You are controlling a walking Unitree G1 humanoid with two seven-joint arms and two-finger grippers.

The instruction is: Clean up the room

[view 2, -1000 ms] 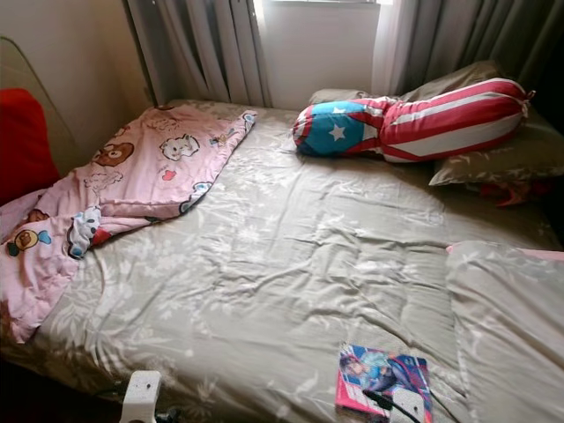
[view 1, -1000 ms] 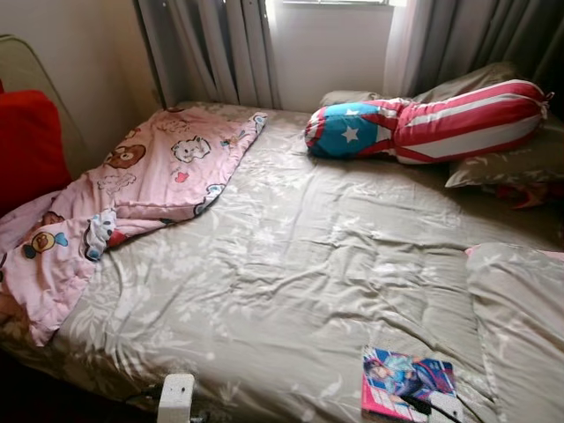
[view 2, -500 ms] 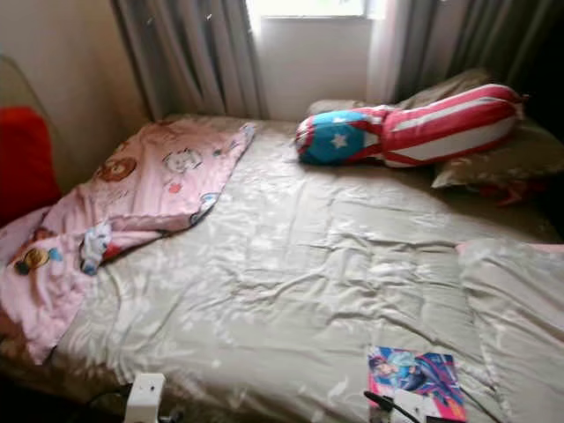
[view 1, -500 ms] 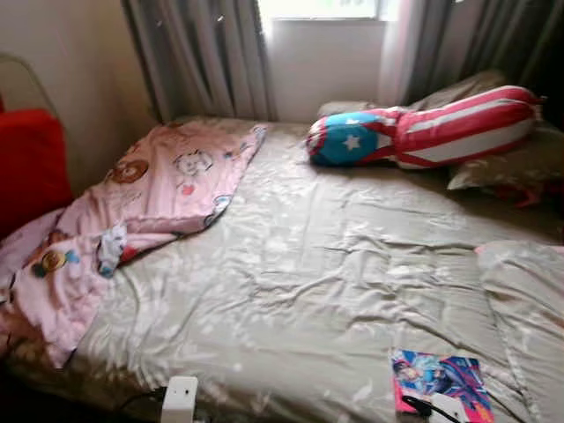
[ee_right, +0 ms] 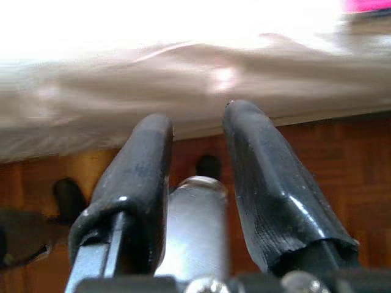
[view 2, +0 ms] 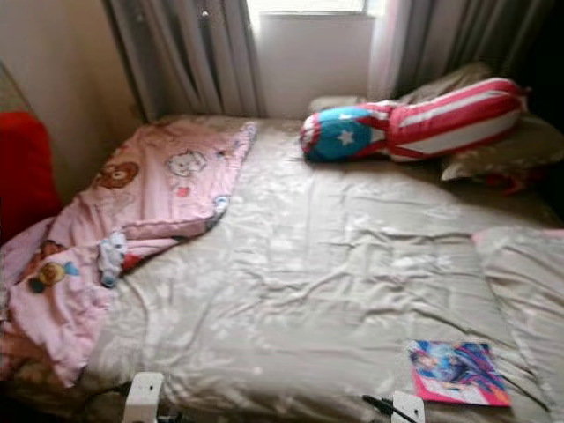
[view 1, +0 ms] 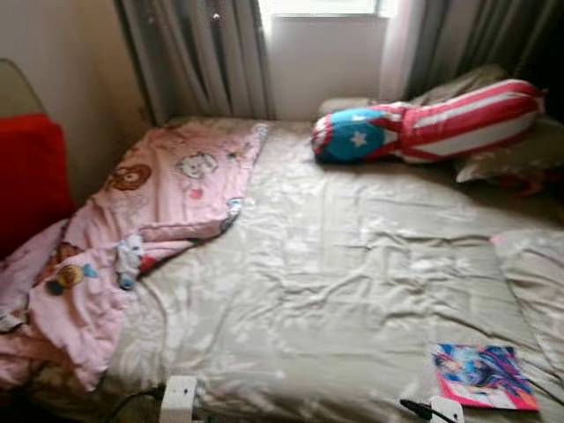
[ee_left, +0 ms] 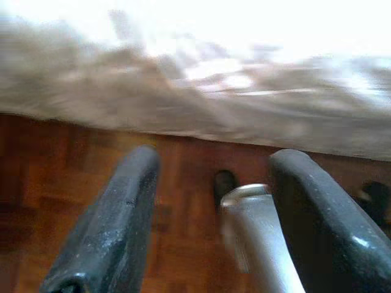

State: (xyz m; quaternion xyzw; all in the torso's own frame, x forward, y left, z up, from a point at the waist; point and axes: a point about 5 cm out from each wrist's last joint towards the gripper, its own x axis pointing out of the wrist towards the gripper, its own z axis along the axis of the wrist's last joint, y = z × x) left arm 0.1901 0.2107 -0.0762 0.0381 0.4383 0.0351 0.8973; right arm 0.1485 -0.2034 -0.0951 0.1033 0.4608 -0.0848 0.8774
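Observation:
A beige bed cover [view 1: 352, 264] spreads before me. A rumpled pink cartoon blanket [view 1: 150, 211] lies over its left side and hangs off the near left corner. A pink and blue book [view 1: 483, 376] rests flat near the front right edge. A stars-and-stripes bolster [view 1: 432, 123] lies at the back right. My left gripper [ee_left: 217, 157] hangs open and empty below the bed edge, above the wooden floor [ee_left: 73, 183]. My right gripper [ee_right: 198, 116] is open too, low in front of the bed edge, just left of the book.
A red cushion [view 1: 31, 176] stands against the left wall. Grey curtains [view 1: 194, 53] and a bright window are behind the bed. Beige pillows [view 1: 511, 159] lie at the back right, and a folded cover [view 1: 538, 273] sits at the right edge.
The picture has blurred and its near part has slid right, so the camera has moved left. Bed, blanket and book lie as before. Both grippers stay low at the bed's front edge.

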